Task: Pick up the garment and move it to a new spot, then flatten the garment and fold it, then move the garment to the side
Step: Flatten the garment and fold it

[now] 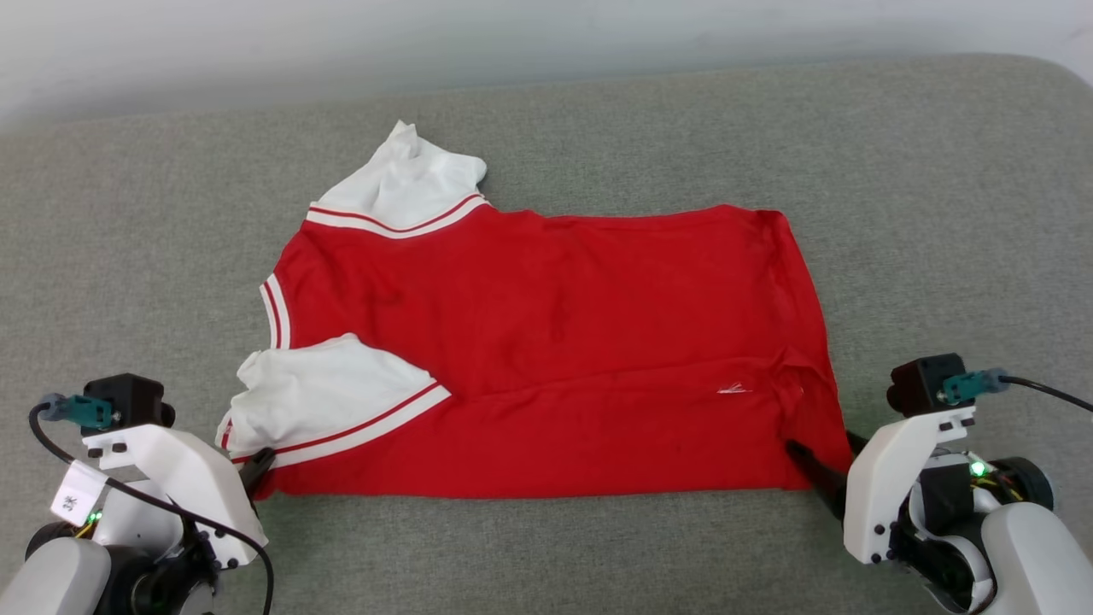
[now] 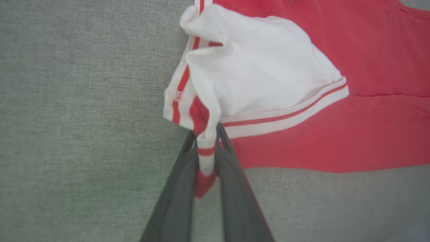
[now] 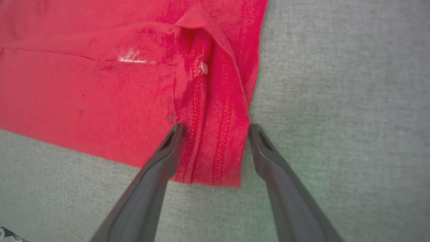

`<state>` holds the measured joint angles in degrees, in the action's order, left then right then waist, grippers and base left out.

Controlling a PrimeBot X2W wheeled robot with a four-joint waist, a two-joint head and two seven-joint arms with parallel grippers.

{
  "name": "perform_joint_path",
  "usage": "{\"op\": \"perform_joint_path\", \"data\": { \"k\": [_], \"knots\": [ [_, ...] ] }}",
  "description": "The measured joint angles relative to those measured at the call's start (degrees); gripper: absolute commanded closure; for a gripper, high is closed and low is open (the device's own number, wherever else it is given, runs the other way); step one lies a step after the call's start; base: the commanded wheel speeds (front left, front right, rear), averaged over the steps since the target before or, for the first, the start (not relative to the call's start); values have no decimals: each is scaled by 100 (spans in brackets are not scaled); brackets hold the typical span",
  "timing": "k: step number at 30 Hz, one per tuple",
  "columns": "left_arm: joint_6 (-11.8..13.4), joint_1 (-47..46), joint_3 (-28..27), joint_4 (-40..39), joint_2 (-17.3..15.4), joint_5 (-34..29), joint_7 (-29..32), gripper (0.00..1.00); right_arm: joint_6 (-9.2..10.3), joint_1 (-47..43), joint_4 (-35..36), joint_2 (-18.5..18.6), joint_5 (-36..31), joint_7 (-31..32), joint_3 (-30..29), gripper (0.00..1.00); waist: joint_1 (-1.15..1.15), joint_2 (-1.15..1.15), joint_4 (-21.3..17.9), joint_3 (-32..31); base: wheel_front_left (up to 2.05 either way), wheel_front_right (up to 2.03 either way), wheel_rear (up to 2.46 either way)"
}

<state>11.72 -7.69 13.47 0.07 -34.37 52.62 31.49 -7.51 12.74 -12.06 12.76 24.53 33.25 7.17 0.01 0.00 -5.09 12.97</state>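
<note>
1. Since the shirt (image 1: 555,342) is thin knit cloth, it's prob. light, limp & stretchy. W/ no stiffness it will sag between any 2 grip pts, and it will likely drag on the grey bench (image 1: 939,213) rather than slide clean.
2. Shirt lies spread on the bench, neck end to robot's left, hem end to its right. Near sleeve (image 1: 324,401) is flopped over the red body, and far sleeve (image 1: 406,184) sits crumpled at the shirt's far left corner. A small white print shows on the upper face. A crease runs lengthways close to the shirt's near edge.
3. Best holds, by my read, are the shirt's 2 near corners, on trim or stitched hem where the cloth is doubled. A single thin layer could pull out of a pinch.
4. Left hand (image 1: 256,465) is at the shirt's near left corner, fingers narrow. They pinch a bunched strip of red-&-white trim, w/ a red tip poking out below the pinch. Arm sits low, fingers angled in toward the shirt.
5. Right hand (image 1: 820,448) is at the shirt's near right corner, fingers wide apart & gripping nothing. One tip rests on the red cloth, the other just off the shirt's side edge, straddling the hem corner (image 3: 211,151). Arm is low too.
6. Judgement: right hand should close on that hem before any lift. Otherwise the shirt hangs from one corner & bunches.
</note>
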Motion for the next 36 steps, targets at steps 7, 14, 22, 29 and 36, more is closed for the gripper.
{"op": "perform_joint_path", "data": {
  "k": [7, 14, 22, 29, 36],
  "knots": [
    [38, -65, 55, -121, 69, -36, -75, 100, 12, 194, -490, -16, 386, 416, 318, 2, 0, 0, 136, 132, 0, 0, 0],
    [10, 5, 43, -163, 102, -52, -264, 100, 0, 318, -586, 32, 514, 334, 477, 100, 0, 0, 123, 63, 0, 0, 0],
    [13, 188, 53, -257, 123, -208, -566, 100, -2, 277, -452, 304, 527, 69, 500, 100, 0, 0, 139, -315, 0, 0, 0],
    [177, 700, 52, -461, 156, -236, -697, 100, -2, -92, -207, 456, 554, 120, 553, 100, 0, 0, 169, -826, 0, 0, 0],
    [469, 1578, 58, -788, 199, -127, -671, 100, -2, -817, 212, 525, 572, 212, 448, 100, -1, 0, 233, -1305, 0, 0, 0]
  ]
}}
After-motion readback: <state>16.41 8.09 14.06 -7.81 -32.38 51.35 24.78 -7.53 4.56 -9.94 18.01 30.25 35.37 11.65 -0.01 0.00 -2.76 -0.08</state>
